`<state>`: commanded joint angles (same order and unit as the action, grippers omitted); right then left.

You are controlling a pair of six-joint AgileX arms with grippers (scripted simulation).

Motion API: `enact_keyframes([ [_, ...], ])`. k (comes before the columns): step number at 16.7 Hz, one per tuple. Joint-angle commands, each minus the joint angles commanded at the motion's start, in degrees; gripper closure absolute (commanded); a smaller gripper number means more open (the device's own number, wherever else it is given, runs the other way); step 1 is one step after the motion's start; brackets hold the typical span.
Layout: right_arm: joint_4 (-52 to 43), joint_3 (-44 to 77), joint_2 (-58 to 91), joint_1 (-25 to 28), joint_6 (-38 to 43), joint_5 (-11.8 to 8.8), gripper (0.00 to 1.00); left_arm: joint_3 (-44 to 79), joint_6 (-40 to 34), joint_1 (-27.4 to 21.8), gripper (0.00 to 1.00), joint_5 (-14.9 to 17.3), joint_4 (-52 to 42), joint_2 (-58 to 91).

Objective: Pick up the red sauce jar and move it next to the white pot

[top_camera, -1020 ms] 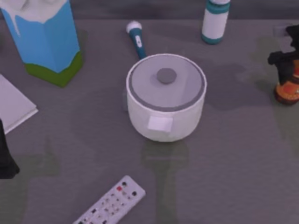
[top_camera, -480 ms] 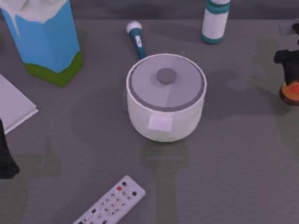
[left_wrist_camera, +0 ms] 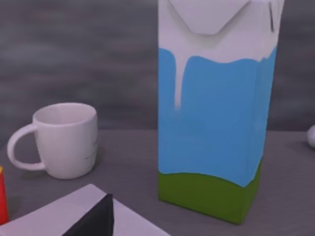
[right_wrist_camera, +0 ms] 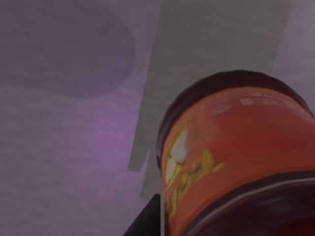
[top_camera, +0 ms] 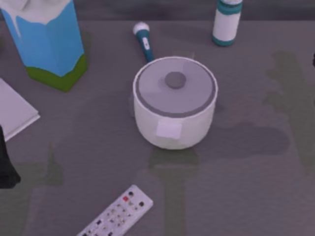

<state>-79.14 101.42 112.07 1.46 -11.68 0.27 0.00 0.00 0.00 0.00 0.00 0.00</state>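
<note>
Orange-red label on red sauce jar (right_wrist_camera: 221, 162), yellow-white graphic, writing unreadable.

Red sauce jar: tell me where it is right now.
The small orange-labelled red sauce jar is absent from the top view; it shows only in the right wrist view, filling it close up above the grey table.

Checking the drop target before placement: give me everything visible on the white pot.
The white pot is a large, matte white cylinder standing upright near the table's middle. A grey lid with a round grey knob closes it. A white handle juts from its near wall. Behind it, a separate teal microphone with a white tip points away toward the far edge. Nothing touches it but the table; no gripper is near.
</note>
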Motion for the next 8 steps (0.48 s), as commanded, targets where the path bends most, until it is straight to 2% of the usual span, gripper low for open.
enact_keyframes([
  [5,0.1,0.2,0.2,-0.2,0.2,0.0,1.0,0.0,0.0,0.0,0.0,0.0,0.0,0.0],
  [8,0.3,2.2,2.8,2.1,4.1,0.0,1.0,0.0,0.0,0.0,0.0,0.0,0.0,0.0],
])
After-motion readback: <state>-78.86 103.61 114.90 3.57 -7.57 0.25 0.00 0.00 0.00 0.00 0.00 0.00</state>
